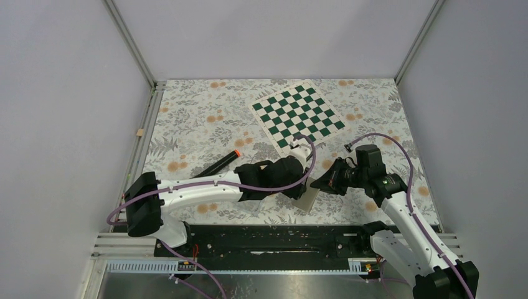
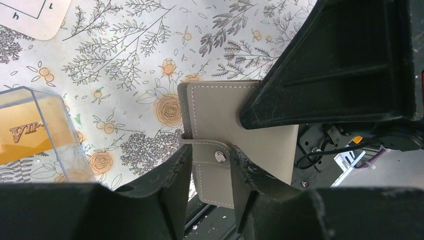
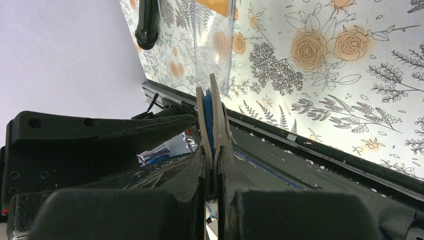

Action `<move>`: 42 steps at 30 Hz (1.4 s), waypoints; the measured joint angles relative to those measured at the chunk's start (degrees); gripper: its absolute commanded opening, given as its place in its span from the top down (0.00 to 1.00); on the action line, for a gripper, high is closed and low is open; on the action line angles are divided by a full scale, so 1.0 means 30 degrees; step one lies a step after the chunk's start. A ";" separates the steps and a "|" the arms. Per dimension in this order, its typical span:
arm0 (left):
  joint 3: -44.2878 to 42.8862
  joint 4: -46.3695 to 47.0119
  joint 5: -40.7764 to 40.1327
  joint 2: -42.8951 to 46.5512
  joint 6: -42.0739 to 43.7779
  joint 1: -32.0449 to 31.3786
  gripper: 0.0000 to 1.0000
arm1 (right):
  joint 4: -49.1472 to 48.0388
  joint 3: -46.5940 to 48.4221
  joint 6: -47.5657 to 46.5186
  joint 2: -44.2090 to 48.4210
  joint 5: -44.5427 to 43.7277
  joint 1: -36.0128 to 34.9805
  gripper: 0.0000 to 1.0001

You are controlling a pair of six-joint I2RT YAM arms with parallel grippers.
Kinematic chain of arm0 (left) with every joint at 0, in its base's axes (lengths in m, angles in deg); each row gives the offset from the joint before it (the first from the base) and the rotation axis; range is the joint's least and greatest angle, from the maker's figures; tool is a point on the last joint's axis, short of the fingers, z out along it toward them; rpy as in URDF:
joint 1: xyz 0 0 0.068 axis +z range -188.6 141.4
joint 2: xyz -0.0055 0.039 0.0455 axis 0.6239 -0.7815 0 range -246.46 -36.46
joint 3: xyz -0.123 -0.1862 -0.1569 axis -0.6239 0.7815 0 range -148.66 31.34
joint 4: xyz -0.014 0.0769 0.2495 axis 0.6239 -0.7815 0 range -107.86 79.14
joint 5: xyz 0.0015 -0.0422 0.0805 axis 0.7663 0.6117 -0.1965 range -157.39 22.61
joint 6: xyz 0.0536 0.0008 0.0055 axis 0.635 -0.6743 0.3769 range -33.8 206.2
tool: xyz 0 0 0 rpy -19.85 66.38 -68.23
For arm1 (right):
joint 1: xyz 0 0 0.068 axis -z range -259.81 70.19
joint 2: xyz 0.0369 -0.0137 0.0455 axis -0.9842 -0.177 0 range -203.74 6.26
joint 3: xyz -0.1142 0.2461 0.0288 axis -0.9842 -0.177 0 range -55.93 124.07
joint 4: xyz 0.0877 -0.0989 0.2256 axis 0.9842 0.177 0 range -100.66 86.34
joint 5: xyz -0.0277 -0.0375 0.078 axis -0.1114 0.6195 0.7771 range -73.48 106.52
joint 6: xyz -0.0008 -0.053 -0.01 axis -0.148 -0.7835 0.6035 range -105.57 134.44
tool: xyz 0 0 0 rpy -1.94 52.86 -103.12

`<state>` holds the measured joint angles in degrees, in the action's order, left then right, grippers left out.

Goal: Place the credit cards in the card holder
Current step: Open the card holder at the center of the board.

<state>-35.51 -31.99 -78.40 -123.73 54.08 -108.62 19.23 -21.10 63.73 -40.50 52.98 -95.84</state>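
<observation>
- The card holder (image 2: 235,120) is folded shut and held up on edge above the desk a little in from its near edge, right of the middle.
- It looks light, flat and fairly stiff, but its two soft leather-like covers would flex if pulled. A strap (image 2: 202,150) with a stud (image 2: 220,156) keeps it closed.
- The right claw (image 3: 212,152) is clenched on its right edge, gripping both covers.
- The left claw (image 2: 210,170) stands part-way shut astride the strap by the stud. I cannot tell whether it pinches it.
- The strap's free end seems the best place to take hold and pop it open.
- The credit cards (image 2: 22,135), thin, smooth and likely slippery, lie inside a clear tray (image 2: 67,145) toward the desk's middle.
- The holder looks to contain no cards yet.
- A marker (image 3: 147,22) lies beyond the tray.
</observation>
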 measured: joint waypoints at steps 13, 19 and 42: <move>0.2229 0.0044 -0.0386 0.1005 -0.0984 0.1916 0.73 | -0.0051 0.0000 -0.0015 0.0466 0.0743 -0.0022 1.00; 0.3169 -0.0073 -0.0342 0.1800 -0.1202 0.2543 0.58 | -0.0036 0.0000 -0.0015 0.0481 0.0925 -0.0029 1.00; 0.7337 0.7657 0.9646 0.4284 -0.2718 0.5603 0.50 | -0.0007 0.0015 -0.0051 0.0838 0.1253 -0.0029 1.00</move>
<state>-13.50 -9.02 -49.46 -110.88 45.93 -91.81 19.21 -21.06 63.58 -37.98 56.74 -95.93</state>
